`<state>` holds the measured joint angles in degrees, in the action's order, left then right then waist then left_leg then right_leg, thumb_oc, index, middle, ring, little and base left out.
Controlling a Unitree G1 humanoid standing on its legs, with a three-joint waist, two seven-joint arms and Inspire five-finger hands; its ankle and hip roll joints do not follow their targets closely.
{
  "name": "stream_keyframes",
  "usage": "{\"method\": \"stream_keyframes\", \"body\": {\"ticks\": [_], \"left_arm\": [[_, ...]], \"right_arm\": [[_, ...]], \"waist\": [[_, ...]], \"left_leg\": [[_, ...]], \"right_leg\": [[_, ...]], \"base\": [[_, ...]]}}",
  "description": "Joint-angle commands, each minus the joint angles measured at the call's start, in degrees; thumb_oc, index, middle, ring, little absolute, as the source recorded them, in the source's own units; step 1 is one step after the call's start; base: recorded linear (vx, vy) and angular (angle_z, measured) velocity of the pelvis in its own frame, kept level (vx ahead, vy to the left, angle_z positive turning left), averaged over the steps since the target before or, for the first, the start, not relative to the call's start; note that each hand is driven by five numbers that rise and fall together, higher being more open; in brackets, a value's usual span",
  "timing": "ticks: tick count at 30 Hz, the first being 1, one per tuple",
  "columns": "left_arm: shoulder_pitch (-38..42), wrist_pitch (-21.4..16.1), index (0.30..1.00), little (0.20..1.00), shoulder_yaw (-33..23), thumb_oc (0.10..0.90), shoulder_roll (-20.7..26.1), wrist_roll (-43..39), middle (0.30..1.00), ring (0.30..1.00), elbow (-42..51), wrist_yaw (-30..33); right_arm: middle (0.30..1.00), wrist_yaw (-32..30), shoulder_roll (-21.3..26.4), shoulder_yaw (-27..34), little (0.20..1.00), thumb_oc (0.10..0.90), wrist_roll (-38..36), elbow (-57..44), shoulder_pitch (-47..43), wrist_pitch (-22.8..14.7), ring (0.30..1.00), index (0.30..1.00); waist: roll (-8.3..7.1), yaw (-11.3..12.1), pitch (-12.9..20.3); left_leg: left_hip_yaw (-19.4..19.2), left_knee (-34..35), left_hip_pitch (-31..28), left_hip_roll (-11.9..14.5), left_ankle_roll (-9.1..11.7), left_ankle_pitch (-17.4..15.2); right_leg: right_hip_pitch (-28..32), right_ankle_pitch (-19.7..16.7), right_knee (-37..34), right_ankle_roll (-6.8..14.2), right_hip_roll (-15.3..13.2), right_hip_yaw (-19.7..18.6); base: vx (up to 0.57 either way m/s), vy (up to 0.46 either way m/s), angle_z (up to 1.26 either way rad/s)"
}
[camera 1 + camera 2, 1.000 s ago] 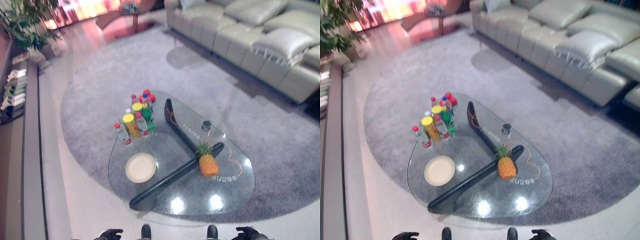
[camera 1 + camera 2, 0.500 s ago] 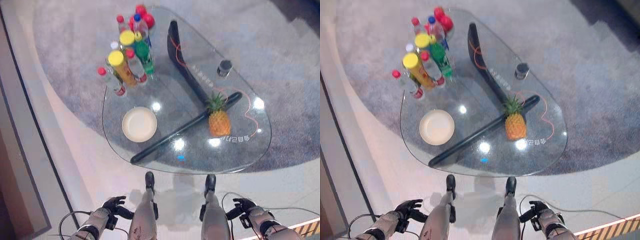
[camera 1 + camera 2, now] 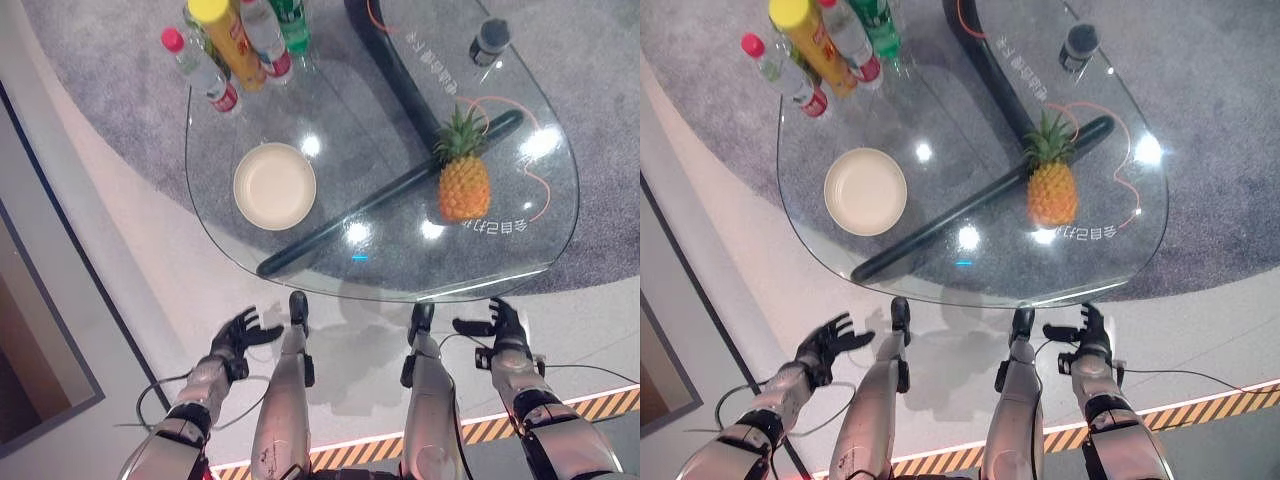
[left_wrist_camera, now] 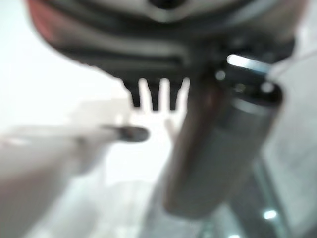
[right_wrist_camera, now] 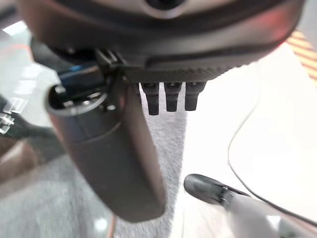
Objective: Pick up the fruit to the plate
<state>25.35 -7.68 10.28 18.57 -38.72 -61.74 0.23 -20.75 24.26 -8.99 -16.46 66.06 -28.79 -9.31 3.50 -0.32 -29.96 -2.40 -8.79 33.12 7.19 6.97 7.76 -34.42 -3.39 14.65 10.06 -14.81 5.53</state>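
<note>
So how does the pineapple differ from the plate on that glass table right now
The pineapple is orange with a green leafy crown; the plate is plain cream. The pineapple lies on its side, while the plate lies flat and round. The pineapple sits on the robot's right side of the table, beside the dark bar under the glass; the plate sits on the left side, nearer the bottles. Both rest on the glass table, untouched by either hand.

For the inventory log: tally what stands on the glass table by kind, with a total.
Pineapple: 1
Plate: 1
Small dark cup: 1
Yellow-capped can: 1
Bottles at the far edge, partly cut off: at least 3
Total: at least 7
</note>
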Motion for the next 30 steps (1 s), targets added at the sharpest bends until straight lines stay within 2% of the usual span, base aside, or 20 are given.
{"method": "stream_keyframes", "body": {"ticks": [1, 11, 20, 24, 30], "left_arm": [[-1.7, -2.5, 0.900, 0.900, -2.7, 0.800, 2.6, -2.7, 0.900, 0.900, -2.0, 2.9], [0.1, -4.1, 0.900, 0.900, -3.2, 0.800, 3.4, -4.6, 0.900, 0.900, -0.9, 4.4], [1.7, -3.7, 0.900, 0.900, -2.5, 0.800, 4.3, -4.1, 0.900, 0.900, -1.7, 3.6], [1.6, -3.9, 0.900, 0.900, -2.0, 0.800, 5.1, -4.3, 0.900, 0.900, -2.1, 3.1], [1.1, -3.8, 0.900, 0.900, -1.2, 0.800, 6.1, -4.7, 0.900, 0.900, -2.1, 2.7]], "right_arm": [[0.900, -4.0, 1.3, 2.5, 0.900, 0.800, -2.1, -2.7, 1.8, -3.6, 0.900, 0.900], [0.900, -4.2, 2.4, 2.3, 0.900, 0.800, -4.6, -2.8, -1.5, -4.8, 0.900, 0.900], [0.900, -5.9, 5.0, 3.2, 0.900, 0.800, -9.7, 1.3, -5.1, -2.7, 0.900, 0.900], [0.900, -9.8, 7.5, 6.0, 0.900, 0.800, -13.2, 3.3, -5.3, -1.7, 0.900, 0.900], [0.900, -18.3, 12.0, 10.7, 0.900, 0.800, -18.8, 3.6, -6.1, -5.7, 0.900, 0.900]], "waist": [[-3.16, 0.4, 0.2], [-3.89, 1.1, 0.2], [-4.16, 1.9, 0.2], [-4.29, 2.2, 0.2], [-4.30, 2.3, 0.2]], "left_leg": [[2.1, -12.3, 5.7, -1.9, -0.9, -8.0], [3.2, -13.8, 9.8, -1.6, -0.8, -8.2], [3.5, -13.0, 10.7, -1.2, -0.5, -7.7], [3.9, -13.0, 10.9, -1.1, -0.5, -7.8], [4.0, -12.7, 10.8, -1.2, -0.8, -8.3]], "right_leg": [[-4.8, -0.3, 3.4, -1.4, 1.1, -0.1], [-8.9, -0.1, 4.8, -1.6, 1.7, 0.1], [-9.6, -0.4, 4.2, -1.6, 1.6, 1.2], [-9.4, -0.4, 4.4, -1.6, 1.6, 1.7], [-9.2, -0.6, 4.2, -1.3, 1.7, 2.2]], "base": [[-0.03, -0.018, -0.01], [-0.02, -0.015, 0.01], [-0.01, -0.027, 0.01], [0.02, -0.044, 0.02], [0.02, -0.023, 0.06]]}}
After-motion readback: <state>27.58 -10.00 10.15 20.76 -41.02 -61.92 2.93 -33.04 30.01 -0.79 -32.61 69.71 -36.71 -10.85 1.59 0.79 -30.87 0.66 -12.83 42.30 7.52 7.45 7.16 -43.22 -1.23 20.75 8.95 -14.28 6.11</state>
